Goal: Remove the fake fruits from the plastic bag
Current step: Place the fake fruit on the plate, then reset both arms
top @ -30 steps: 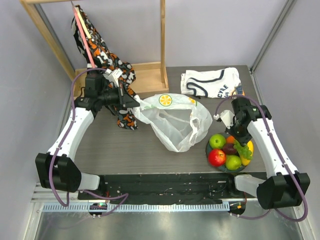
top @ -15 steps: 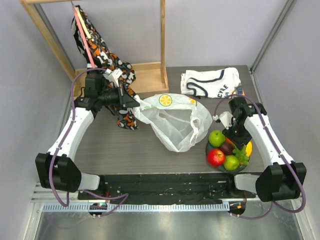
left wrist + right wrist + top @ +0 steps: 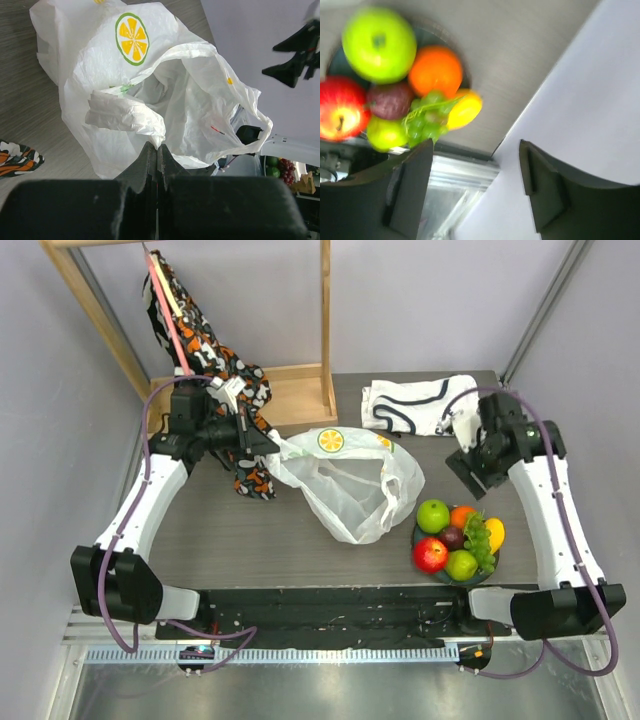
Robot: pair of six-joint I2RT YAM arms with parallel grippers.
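The bag runs upper left to centre, left tool clamping its end. Right tool gapes empty; fruits hug the surface's lower-right edge.

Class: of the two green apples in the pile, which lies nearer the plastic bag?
The far green apple, beside the orange; the near green apple sits by the red apple.

Bright, even light, soft shadows.
Right wrist view blurs; fake fruits at ten o'clock look smeared.
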